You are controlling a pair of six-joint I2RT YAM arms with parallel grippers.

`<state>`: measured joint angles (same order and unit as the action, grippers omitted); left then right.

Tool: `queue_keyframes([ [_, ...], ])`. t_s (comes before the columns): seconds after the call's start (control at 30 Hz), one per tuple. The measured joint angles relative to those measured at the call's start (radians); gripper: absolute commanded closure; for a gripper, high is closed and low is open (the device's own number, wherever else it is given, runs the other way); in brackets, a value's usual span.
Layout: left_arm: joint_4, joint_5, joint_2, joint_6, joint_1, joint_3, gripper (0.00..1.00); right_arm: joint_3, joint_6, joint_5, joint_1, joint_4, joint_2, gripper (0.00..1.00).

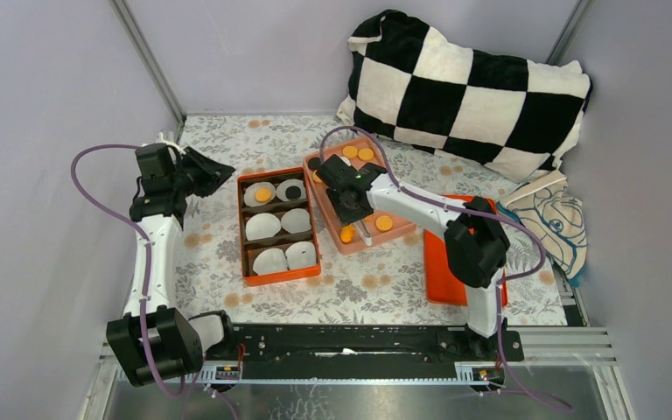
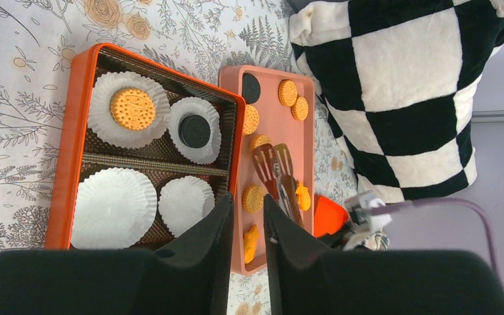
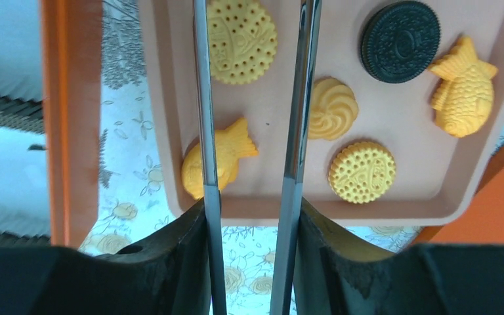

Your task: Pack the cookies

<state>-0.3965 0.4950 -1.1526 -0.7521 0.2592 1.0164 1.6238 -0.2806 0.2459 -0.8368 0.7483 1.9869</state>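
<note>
The cookies lie in a pink tray (image 2: 282,131), also in the top view (image 1: 376,171): golden discs (image 3: 241,39), a black disc (image 3: 400,41), a swirl (image 3: 331,108) and fish shapes (image 3: 462,85). An orange box (image 1: 241,227) holds paper cups; one has a golden cookie (image 2: 132,108), one a black cookie (image 2: 194,131). My right gripper (image 1: 347,210) is shut on metal tongs (image 3: 298,98) over the tray's near end. Their blades are apart, and the left blade crosses a fish cookie (image 3: 226,157). My left gripper (image 1: 219,171) is slightly open and empty, raised left of the box.
Several empty white paper cups (image 1: 262,226) fill the rest of the box. An orange lid (image 1: 442,262) lies right of the tray under the right arm. A black-and-white checkered pillow (image 1: 464,87) and a printed cloth (image 1: 551,223) sit at the back right.
</note>
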Motion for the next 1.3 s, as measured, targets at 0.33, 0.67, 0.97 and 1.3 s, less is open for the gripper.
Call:
queue_keyframes([
  [0.33, 0.0, 0.0, -0.017, -0.001, 0.0, 0.0, 0.73, 0.023, 0.011, -0.022, -0.153, 0.031, -0.161, 0.95],
  [0.67, 0.0, 0.001, -0.016, -0.001, 0.0, 0.0, 0.73, -0.033, 0.004, -0.09, -0.269, 0.037, -0.163, 0.93],
  [0.97, 0.0, 0.002, -0.015, 0.0, 0.0, 0.0, 0.72, -0.039, 0.004, -0.078, -0.266, 0.027, -0.104, 0.7],
  [1.3, 0.001, 0.003, -0.015, 0.005, 0.0, 0.0, 0.72, -0.016, 0.011, -0.009, -0.265, 0.027, -0.069, 0.49],
])
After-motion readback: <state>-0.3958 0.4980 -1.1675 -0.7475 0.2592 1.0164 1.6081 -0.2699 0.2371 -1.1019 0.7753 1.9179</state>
